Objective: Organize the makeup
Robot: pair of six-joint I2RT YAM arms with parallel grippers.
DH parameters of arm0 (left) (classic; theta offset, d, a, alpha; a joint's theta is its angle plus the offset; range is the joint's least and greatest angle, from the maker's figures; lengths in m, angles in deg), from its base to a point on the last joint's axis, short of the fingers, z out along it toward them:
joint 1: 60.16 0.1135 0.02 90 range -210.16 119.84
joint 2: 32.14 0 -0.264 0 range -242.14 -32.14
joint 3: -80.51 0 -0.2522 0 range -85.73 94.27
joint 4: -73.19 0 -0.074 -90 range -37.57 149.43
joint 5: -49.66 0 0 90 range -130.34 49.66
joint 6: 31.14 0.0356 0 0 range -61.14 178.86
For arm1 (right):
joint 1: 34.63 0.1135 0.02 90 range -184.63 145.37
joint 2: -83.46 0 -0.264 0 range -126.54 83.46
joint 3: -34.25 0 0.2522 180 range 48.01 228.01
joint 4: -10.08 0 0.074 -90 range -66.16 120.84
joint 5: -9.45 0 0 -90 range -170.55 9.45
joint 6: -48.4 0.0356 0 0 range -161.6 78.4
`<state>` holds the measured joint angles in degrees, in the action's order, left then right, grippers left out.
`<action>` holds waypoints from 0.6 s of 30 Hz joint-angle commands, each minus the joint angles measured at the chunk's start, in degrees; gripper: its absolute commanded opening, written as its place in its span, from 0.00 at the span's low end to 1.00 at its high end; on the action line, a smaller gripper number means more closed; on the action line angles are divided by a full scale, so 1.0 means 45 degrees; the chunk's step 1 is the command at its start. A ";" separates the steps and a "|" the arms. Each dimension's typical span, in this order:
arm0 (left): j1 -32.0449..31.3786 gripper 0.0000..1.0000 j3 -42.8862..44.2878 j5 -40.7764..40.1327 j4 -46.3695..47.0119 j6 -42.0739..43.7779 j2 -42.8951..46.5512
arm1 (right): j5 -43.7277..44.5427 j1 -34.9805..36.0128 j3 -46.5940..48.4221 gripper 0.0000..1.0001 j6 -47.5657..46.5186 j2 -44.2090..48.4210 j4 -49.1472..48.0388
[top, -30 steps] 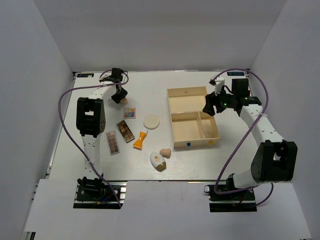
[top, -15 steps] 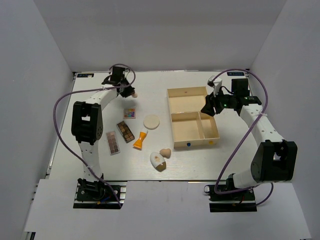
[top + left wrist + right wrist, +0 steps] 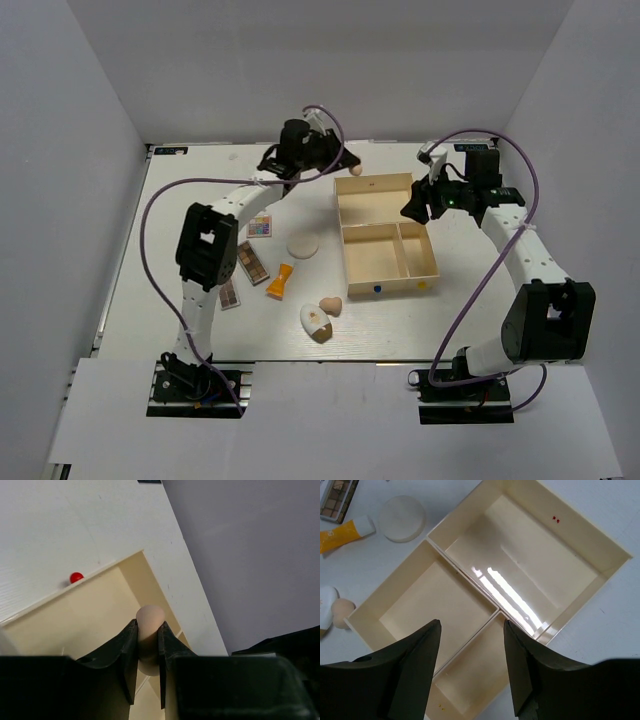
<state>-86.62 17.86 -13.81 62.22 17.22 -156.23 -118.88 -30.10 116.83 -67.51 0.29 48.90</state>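
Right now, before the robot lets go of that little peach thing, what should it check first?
1. Grip: the peach sponge is pinched between the left fingers: ok.
2. Aim: sponge squarely above a compartment of the cream three-compartment box: cannot tell; it hangs near the box's far wall.
3. Room inside: all three compartments look bare: ok.
4. Other arm: the right fingers are open, holding nothing, above the box and apart from the left arm: ok.
5. Rest of the makeup put away: not ok; the orange tube and round cream disc lie on the white table.
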 commanded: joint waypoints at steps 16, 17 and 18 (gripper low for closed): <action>-0.1171 0.75 0.1433 -0.0913 -0.1264 0.0485 -0.0842 | -0.3353 0.0105 -0.0137 0.79 -0.3766 0.1316 0.1870; -0.1171 0.75 0.1414 -0.0972 -0.1341 0.0486 -0.0726 | -0.3571 0.0125 -0.0117 0.79 -0.3986 0.1296 0.2298; -0.1171 0.75 0.1413 -0.1050 -0.1361 0.0505 -0.0628 | -0.4076 0.0164 -0.0097 0.78 -0.4297 0.1316 0.2573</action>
<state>-92.00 22.13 -17.29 56.54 18.50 -164.73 -129.35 -29.94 116.43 -79.73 4.79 54.91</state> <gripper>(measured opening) 0.751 0.784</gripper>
